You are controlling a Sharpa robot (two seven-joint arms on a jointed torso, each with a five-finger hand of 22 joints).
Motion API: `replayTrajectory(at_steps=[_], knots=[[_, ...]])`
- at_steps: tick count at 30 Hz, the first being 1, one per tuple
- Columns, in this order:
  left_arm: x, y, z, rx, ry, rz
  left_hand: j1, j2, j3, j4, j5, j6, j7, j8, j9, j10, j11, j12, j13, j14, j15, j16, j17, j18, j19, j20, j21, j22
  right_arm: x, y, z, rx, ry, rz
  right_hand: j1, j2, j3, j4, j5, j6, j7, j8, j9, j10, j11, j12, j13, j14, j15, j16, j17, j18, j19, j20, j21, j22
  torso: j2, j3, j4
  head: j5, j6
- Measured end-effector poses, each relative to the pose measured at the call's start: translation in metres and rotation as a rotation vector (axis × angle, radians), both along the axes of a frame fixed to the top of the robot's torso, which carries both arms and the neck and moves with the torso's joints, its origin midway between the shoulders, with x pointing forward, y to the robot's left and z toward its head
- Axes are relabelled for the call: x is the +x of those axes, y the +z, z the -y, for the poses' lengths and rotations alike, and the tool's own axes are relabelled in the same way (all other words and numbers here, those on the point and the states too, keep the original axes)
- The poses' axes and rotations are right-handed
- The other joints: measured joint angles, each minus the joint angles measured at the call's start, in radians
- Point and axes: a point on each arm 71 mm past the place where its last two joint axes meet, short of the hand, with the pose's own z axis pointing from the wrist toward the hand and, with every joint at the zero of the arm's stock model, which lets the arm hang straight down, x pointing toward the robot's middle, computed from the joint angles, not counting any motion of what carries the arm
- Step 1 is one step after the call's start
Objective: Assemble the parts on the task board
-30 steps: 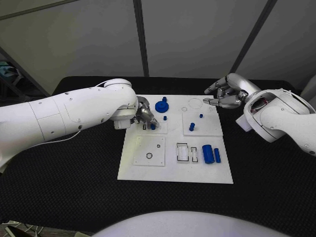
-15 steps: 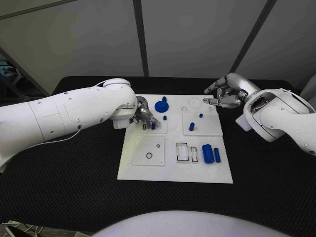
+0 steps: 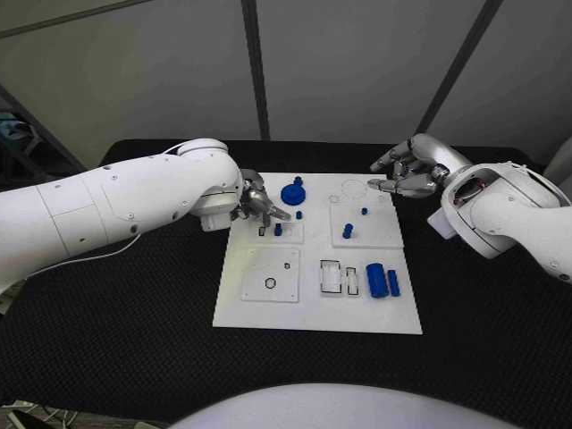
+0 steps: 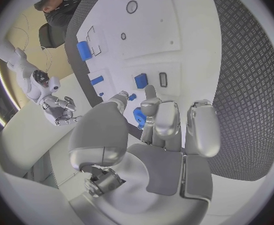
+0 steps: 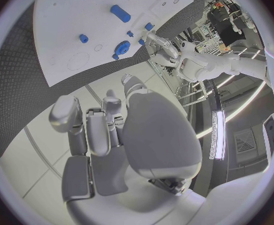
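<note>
Left hand: we see the left hand [image 3: 258, 207] over the far left corner of the task board [image 3: 318, 308]; in the left wrist view its fingers [image 4: 166, 120] are closed and nothing shows between them, so we read it as empty and shut.

Small part by the left hand: a short blue part [image 3: 277, 230] stands in the board just beside the fingertips, on the side nearer the robot; whether a fingertip touches it we cannot tell; a dark slot [image 3: 262, 231] lies right next to it.

Round part: a blue round part with a knob [image 3: 292, 192] sits just beyond the left hand, toward the right hand.

Middle parts: we see a tiny blue peg [image 3: 299, 214] near the left fingertips; a blue upright part [image 3: 347, 230] and another small peg [image 3: 364, 211] stand between the two hands.

Near parts: a larger blue cylinder [image 3: 376, 279] and a slimmer blue piece [image 3: 393, 281] lie well away from both hands, on the board's near right part.

Right hand: the right hand [image 3: 408, 173] hovers off the far right corner of the board, above the black table [image 3: 131, 340]; its fingers [image 5: 99, 130] are curled inward around nothing, well apart from every part.
</note>
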Motion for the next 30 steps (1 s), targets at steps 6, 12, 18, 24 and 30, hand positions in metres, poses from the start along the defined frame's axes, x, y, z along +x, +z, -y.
replayTrajectory(at_steps=[6, 12, 18, 24, 30], knots=[[0.008, 0.021, -0.013, -0.038, 0.039, 0.05, 0.066, 0.007, -0.073, 0.018, -0.011, -0.042, 0.02, -0.027, -0.035, -0.065, 0.017, -0.076, -0.11, -0.002, 0.009, -0.008, -0.006, 0.0, -0.017, 0.009, -0.041, -0.047, 0.001, 0.0, 0.001, -0.001, -0.004, 0.0, 0.0, 0.0, 0.0, 0.0, 0.0, 0.0, 0.0, 0.0, 0.0, 0.0, 0.0, 0.0, 0.0, 0.0, 0.0, 0.0, 0.0, 0.0, 0.0, 0.0, 0.0, 0.0, 0.0, 0.0003, 0.0, -0.003, 0.0], [0.024, 0.04, -0.029, -0.055, 0.087, 0.096, 0.156, 0.038, -0.142, 0.026, -0.011, -0.119, 0.065, -0.116, -0.133, -0.189, 0.061, -0.189, -0.265, -0.001, 0.051, 0.206, 0.188, 0.062, -0.067, 0.038, -0.135, -0.155, 0.002, -0.001, 0.002, -0.003, -0.007, -0.001, 0.0, 0.0, 0.0, 0.0, 0.0, 0.0, 0.0, 0.0, 0.0, 0.0, 0.0, 0.0, 0.0, 0.0, 0.0, 0.0, 0.0, 0.0, 0.0, 0.0, 0.0, 0.0, 0.0, 0.0009, 0.0003, -0.005, 0.008], [0.041, 0.043, -0.029, -0.056, 0.108, 0.11, 0.185, 0.055, -0.174, 0.029, -0.011, -0.116, 0.074, -0.138, -0.18, -0.196, 0.068, -0.188, -0.277, -0.001, 0.051, 0.236, 0.201, 0.008, -0.064, 0.043, -0.136, -0.153, 0.002, -0.001, 0.001, -0.002, -0.006, -0.001, 0.0, 0.0, 0.0, 0.0, 0.0, 0.0, 0.0, 0.0, 0.0, 0.0, 0.0, 0.0, 0.0, 0.0, 0.0, 0.0, 0.0, 0.0, 0.0, 0.0, 0.0, 0.0, 0.0, 0.0013, -0.0006, 0.001, 0.016], [0.053, 0.04, -0.025, -0.033, 0.109, 0.107, 0.192, 0.061, -0.192, 0.03, -0.011, -0.106, 0.075, -0.14, -0.199, -0.198, 0.069, -0.181, -0.281, 0.0, 0.051, 0.245, 0.201, 0.062, -0.064, 0.044, -0.136, -0.144, 0.002, -0.001, -0.001, -0.001, -0.002, -0.001, 0.0, 0.0, 0.0, 0.0, 0.0, 0.0, 0.0, 0.0, 0.0, 0.0, 0.0, 0.0, 0.0, 0.0, 0.0, 0.0, 0.0, 0.0, 0.0, 0.0, 0.0, 0.0, 0.002, 0.0019, -0.0026, 0.011, 0.018], [0.058, 0.032, -0.026, 0.02, 0.096, 0.086, 0.196, 0.071, -0.205, 0.029, -0.011, -0.083, 0.073, -0.14, -0.212, -0.198, 0.069, -0.173, -0.285, 0.0, 0.051, 0.263, 0.201, 0.061, -0.061, 0.047, -0.132, -0.136, 0.002, -0.001, -0.001, -0.001, -0.001, -0.001, 0.0, 0.0, 0.0, 0.0, 0.0, 0.0, 0.0, 0.0, 0.0, 0.0, 0.0, 0.0, 0.0, 0.0, 0.0, 0.0, 0.0, 0.0, -0.004, -0.004, 0.0, -0.003, 0.002, 0.0019, -0.0029, 0.015, 0.018]])
